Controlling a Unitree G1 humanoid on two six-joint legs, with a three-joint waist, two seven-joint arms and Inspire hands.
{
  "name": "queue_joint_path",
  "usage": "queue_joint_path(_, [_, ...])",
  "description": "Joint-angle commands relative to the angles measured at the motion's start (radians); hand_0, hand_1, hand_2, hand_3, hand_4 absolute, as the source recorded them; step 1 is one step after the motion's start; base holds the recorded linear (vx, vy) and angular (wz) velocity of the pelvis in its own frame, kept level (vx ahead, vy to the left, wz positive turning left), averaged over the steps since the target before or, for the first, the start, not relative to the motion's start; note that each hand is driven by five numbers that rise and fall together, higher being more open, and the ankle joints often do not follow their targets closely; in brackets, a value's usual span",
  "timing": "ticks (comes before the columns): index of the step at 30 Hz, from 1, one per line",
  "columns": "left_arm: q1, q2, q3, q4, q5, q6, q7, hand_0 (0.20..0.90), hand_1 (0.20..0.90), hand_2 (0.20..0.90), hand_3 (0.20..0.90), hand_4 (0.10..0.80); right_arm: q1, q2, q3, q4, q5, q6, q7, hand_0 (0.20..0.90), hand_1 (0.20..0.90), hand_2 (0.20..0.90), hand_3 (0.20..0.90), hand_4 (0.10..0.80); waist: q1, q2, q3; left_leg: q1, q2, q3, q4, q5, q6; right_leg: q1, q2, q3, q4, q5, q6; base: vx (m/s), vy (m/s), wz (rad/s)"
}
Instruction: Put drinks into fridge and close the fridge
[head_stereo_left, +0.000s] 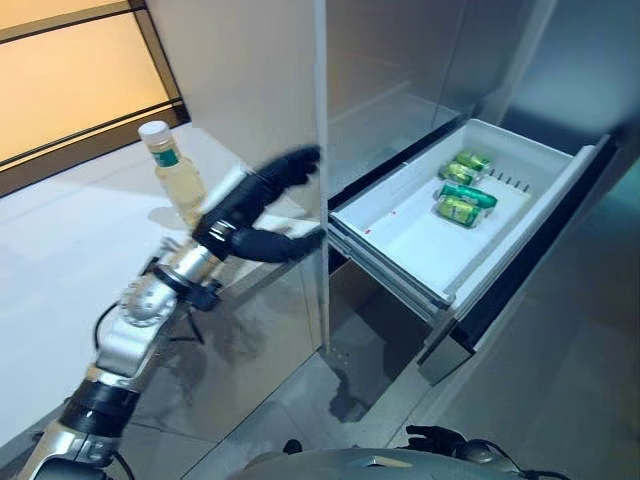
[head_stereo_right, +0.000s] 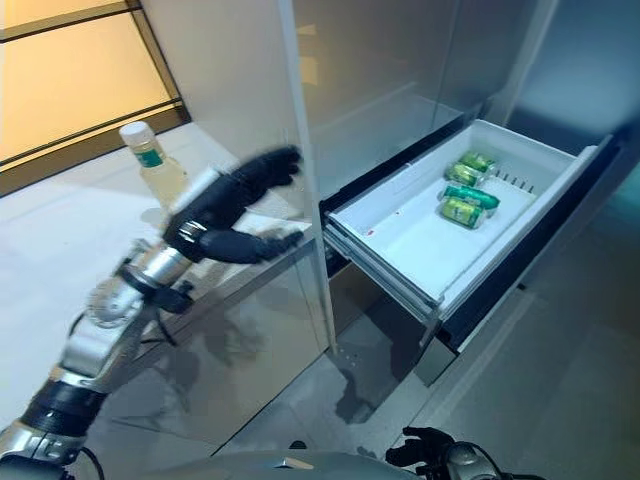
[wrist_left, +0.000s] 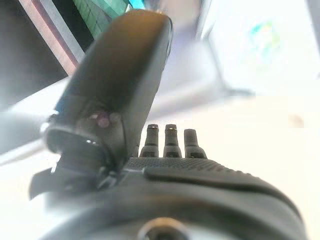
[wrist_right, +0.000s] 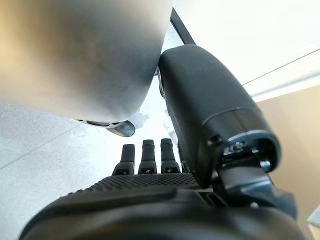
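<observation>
A clear bottle (head_stereo_left: 178, 182) of yellowish liquid with a white cap stands upright on the white counter (head_stereo_left: 60, 260). My left hand (head_stereo_left: 255, 205) hovers just right of it, fingers straight, thumb spread, holding nothing; it reaches toward the fridge's front edge (head_stereo_left: 322, 150). It also shows in the left wrist view (wrist_left: 200, 180). The white fridge drawer (head_stereo_left: 425, 245) is pulled out, with green cans (head_stereo_left: 462, 195) lying at its far end. My right hand (head_stereo_left: 432, 438) hangs low at the bottom edge; in the right wrist view (wrist_right: 150, 190) its fingers are straight and empty.
A stainless fridge panel (head_stereo_left: 240, 70) rises behind the open drawer. The open drawer's dark front (head_stereo_left: 520, 270) juts out over the grey floor (head_stereo_left: 560, 380). An orange wall panel (head_stereo_left: 70, 80) sits at the far left.
</observation>
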Motion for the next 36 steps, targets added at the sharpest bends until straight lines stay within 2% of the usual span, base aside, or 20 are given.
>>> queue_joint_path(1, [-0.070, 0.009, 0.096, -0.176, -0.125, -0.148, -0.039, 0.900, 0.900, 0.900, 0.900, 0.800, 0.032, 0.016, 0.021, 0.043, 0.019, -0.022, 0.017, 0.900, 0.900, 0.900, 0.900, 0.800, 0.007, -0.028, -0.016, 0.016, -0.081, 0.026, 0.002, -0.091, 0.073, -0.027, -0.008, 0.035, 0.021, 0.020, 0.027, 0.030, -0.014, 0.19])
queue_joint_path(8, [-0.090, -0.016, 0.159, -0.182, -0.127, -0.166, 0.008, 0.900, 0.900, 0.900, 0.900, 0.800, 0.028, 0.013, 0.020, 0.057, 0.015, -0.027, 0.033, 0.900, 0.900, 0.900, 0.900, 0.800, 0.008, -0.033, -0.027, 0.015, -0.081, 0.022, 0.002, -0.094, 0.071, -0.027, -0.005, 0.040, 0.021, 0.016, 0.022, 0.006, -0.003, 0.03])
queue_joint_path(15, [-0.074, -0.003, 0.197, -0.111, 0.019, -0.154, 0.227, 0.900, 0.900, 0.900, 0.900, 0.800, 0.030, 0.009, 0.018, 0.040, 0.009, -0.009, 0.039, 0.900, 0.900, 0.900, 0.900, 0.800, 0.005, -0.034, -0.032, 0.010, -0.083, 0.022, 0.002, -0.084, 0.072, -0.034, -0.005, 0.041, 0.022, 0.023, 0.021, 0.008, -0.001, 0.00])
queue_joint_path(18, [-0.049, 0.009, 0.212, -0.067, 0.146, -0.156, 0.353, 0.900, 0.900, 0.900, 0.900, 0.800, 0.030, 0.005, 0.013, 0.021, 0.006, 0.008, 0.040, 0.900, 0.900, 0.900, 0.900, 0.800, 0.005, -0.032, -0.030, 0.014, -0.083, 0.020, 0.002, -0.084, 0.073, -0.032, -0.004, 0.043, 0.023, 0.022, 0.020, 0.014, -0.001, 0.00])
queue_joint_path(22, [-0.030, 0.008, 0.226, -0.036, 0.244, -0.146, 0.458, 0.900, 0.900, 0.900, 0.900, 0.800, 0.027, 0.001, 0.005, 0.022, 0.004, 0.015, 0.045, 0.900, 0.900, 0.900, 0.900, 0.800, 0.005, -0.031, -0.033, 0.021, -0.082, 0.018, 0.002, -0.095, 0.073, -0.023, -0.001, 0.048, 0.021, 0.012, 0.019, 0.013, -0.001, 0.00])
queue_joint_path(26, [-0.034, 0.012, 0.224, -0.015, 0.324, -0.113, 0.550, 0.900, 0.900, 0.900, 0.900, 0.800, 0.022, 0.001, 0.005, 0.024, 0.004, 0.023, 0.044, 0.900, 0.900, 0.900, 0.900, 0.800, 0.003, -0.030, -0.036, 0.023, -0.082, 0.017, 0.002, -0.095, 0.074, -0.022, -0.001, 0.050, 0.020, 0.011, 0.019, 0.000, 0.000, 0.00])
queue_joint_path(31, [-0.044, 0.011, 0.226, 0.006, 0.347, -0.066, 0.614, 0.900, 0.900, 0.900, 0.900, 0.800, 0.017, 0.002, 0.005, 0.030, -0.002, 0.028, 0.047, 0.900, 0.900, 0.900, 0.900, 0.800, -0.002, -0.029, -0.037, 0.020, -0.081, 0.022, 0.002, -0.085, 0.073, -0.029, -0.001, 0.054, 0.025, 0.018, 0.018, 0.000, 0.000, 0.00])
queue_joint_path(36, [-0.051, 0.017, 0.222, 0.039, 0.375, 0.030, 0.650, 0.900, 0.900, 0.900, 0.900, 0.800, 0.015, -0.001, 0.004, 0.023, -0.008, 0.038, 0.052, 0.900, 0.900, 0.900, 0.900, 0.800, -0.008, -0.027, -0.039, 0.027, -0.079, 0.024, 0.002, -0.096, 0.073, -0.022, 0.001, 0.060, 0.023, 0.010, 0.018, 0.029, -0.004, -0.01])
